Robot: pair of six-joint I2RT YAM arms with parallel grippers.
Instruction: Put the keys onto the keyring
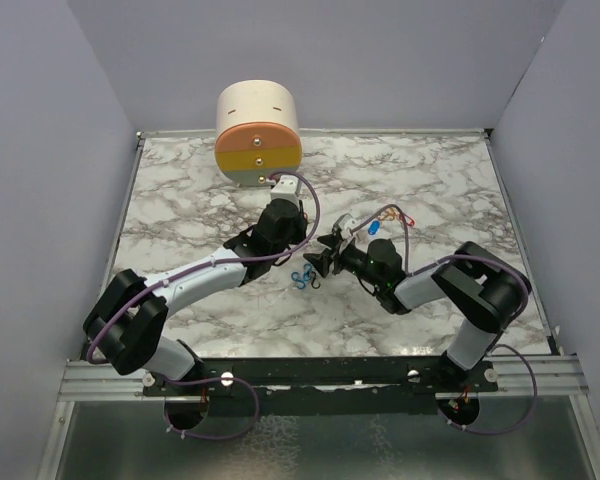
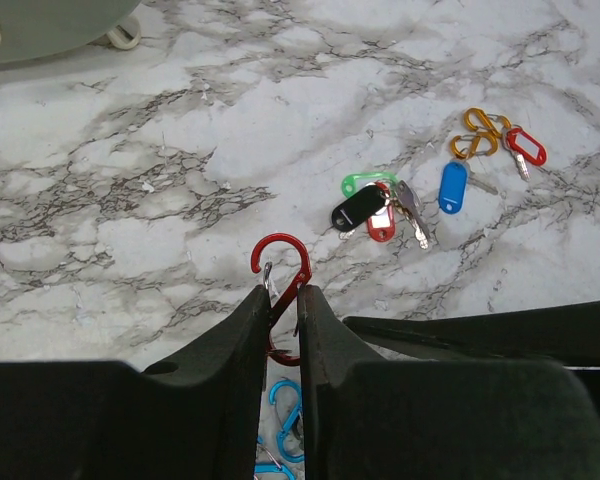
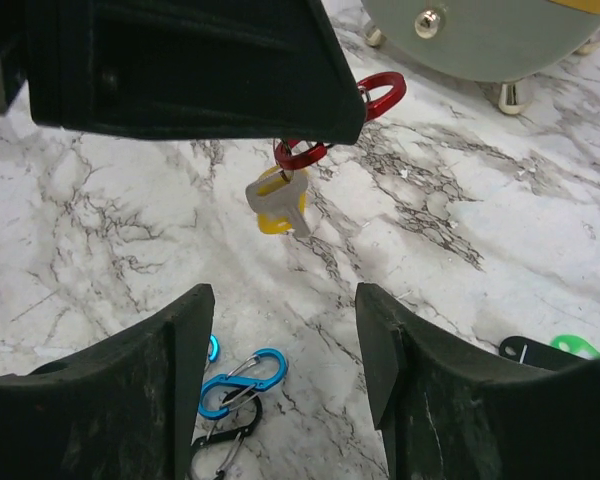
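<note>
Left gripper (image 2: pixel 282 292): jaws clenched on the red carabiner (image 2: pixel 280 268), pinched at mid-body with the hook end sticking out past the tips. In the right wrist view the yellow key (image 3: pixel 277 205) hangs from the carabiner end below the left jaws, off the bench (image 2: pixel 130 230).

Right gripper (image 3: pixel 280 295): jaws released, nothing between them. The yellow key hangs just ahead of the gap.

Other keys lie flat on the bench. The green key (image 2: pixel 356 183), a red key (image 2: pixel 382 228) and a black tag (image 2: pixel 358 211) are bunched together, touching. The blue key (image 2: pixel 452 187) is near them but apart. A second red key (image 2: pixel 526 147) lies against two orange clips (image 2: pixel 477 135).

Blue clips (image 3: pixel 242 381) and a black clip (image 3: pixel 220 440) lie on the bench under the grippers. A round cabinet (image 1: pixel 258 135) stands at the far edge.
</note>
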